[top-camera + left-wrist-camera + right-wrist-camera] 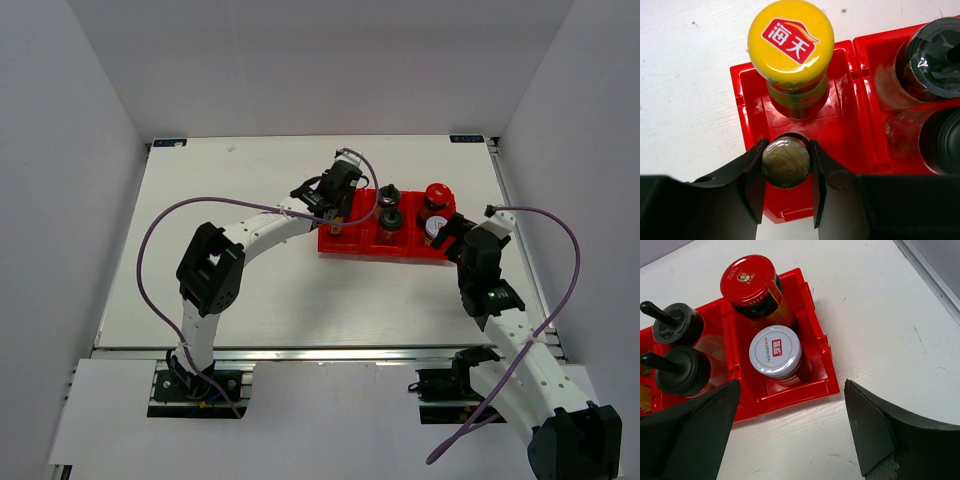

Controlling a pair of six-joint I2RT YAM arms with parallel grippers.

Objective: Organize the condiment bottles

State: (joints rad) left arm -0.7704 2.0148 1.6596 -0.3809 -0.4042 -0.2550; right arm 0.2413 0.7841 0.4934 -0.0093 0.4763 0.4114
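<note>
Tray (395, 250) carries the bottles in three compartments. The left wrist view shows the left gripper (788, 146) clamped on a slim bottle (786, 163) in the end compartment, with its yellow-capped twin (791, 40) just beyond the fingertips. The right wrist view shows the right gripper (792, 387) spread apart. A silver jar (775, 351) is just ahead of it, a red-lidded jar (748, 280) beyond that, and shakers (677, 322) to the left.

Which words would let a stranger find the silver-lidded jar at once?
On the white table sits a red tray with three compartments. In its right-end compartment stand two jars. The silver-lidded jar stands nearer the table's near edge, its pale lid bearing a small red square, unlike its red-lidded neighbour.
</note>
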